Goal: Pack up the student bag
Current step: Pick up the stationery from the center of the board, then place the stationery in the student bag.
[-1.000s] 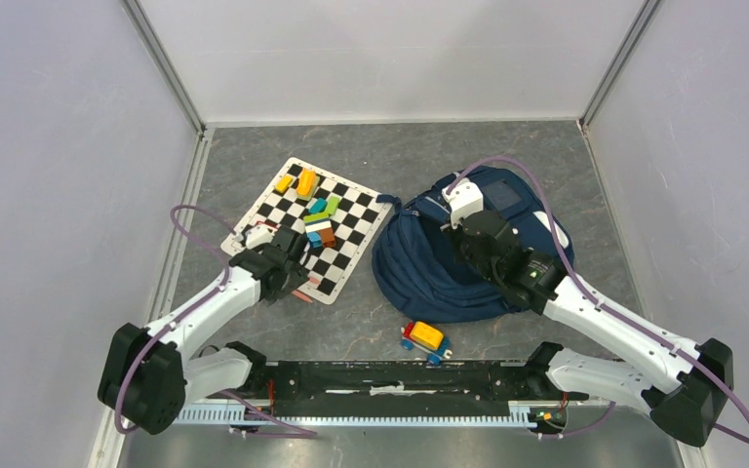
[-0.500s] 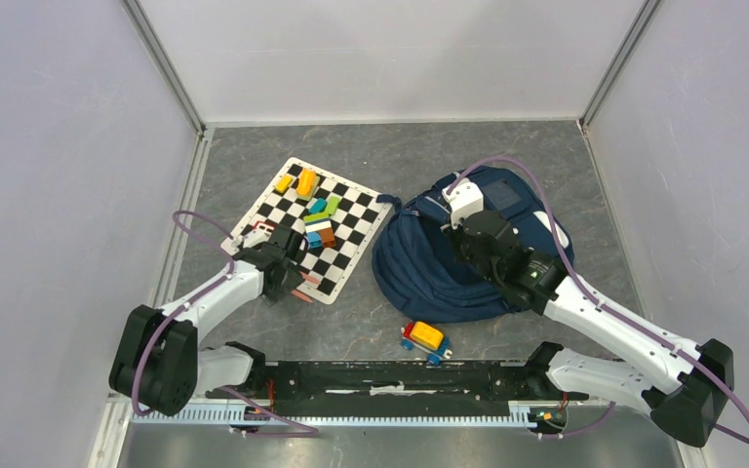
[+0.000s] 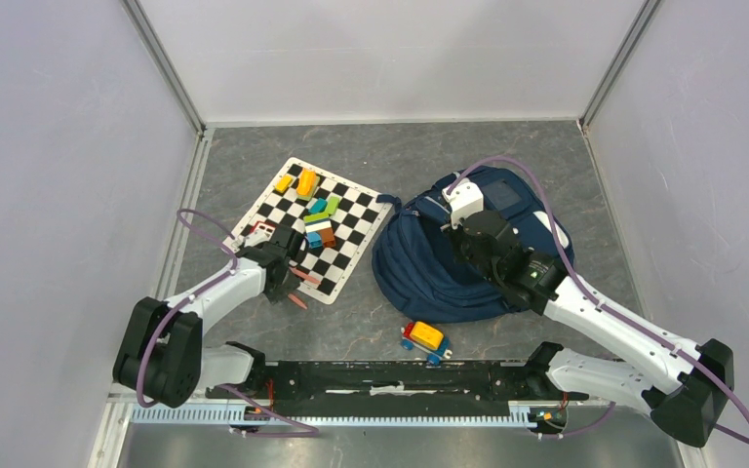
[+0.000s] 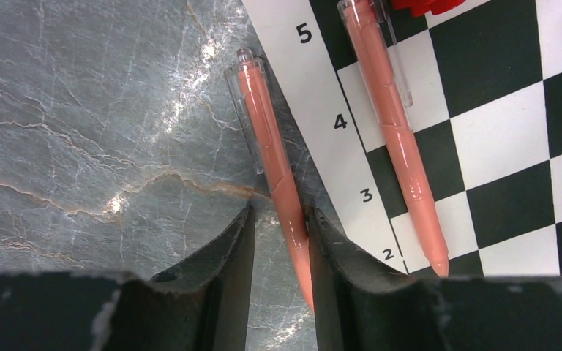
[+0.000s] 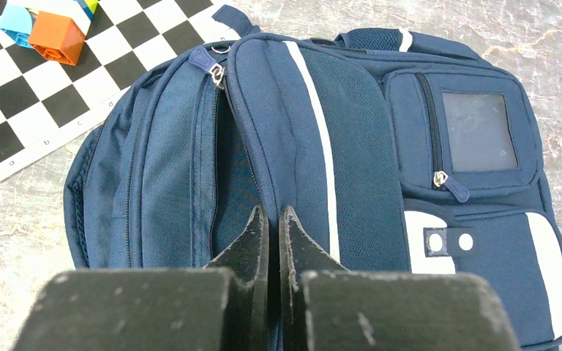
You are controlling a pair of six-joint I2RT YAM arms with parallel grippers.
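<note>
The student bag (image 3: 419,268), navy with a pale stripe, lies flat right of centre, and its main zip (image 5: 214,146) gapes open. My right gripper (image 5: 273,216) is shut on the fabric edge of that opening. Two salmon-pink pens lie at the near left corner of the chessboard (image 4: 497,139). One pen (image 4: 391,124) rests on the squares. The other pen (image 4: 267,139) lies along the board's edge on the table, its tip end between my left gripper's (image 4: 278,219) fingers. It touches the right finger (image 4: 336,248), with a gap to the left one, so the jaws are still open.
Several coloured blocks (image 3: 318,222) sit on the chessboard (image 3: 351,210). A toy car (image 3: 425,337) stands in front of the bag near the black rail (image 3: 380,375). A small red and white item (image 3: 258,232) lies by the board's left corner. Grey walls enclose the table.
My left gripper's jaws have narrowed around the pen at the board's edge, and the arm has shifted slightly. The right arm and the bag have not moved.
</note>
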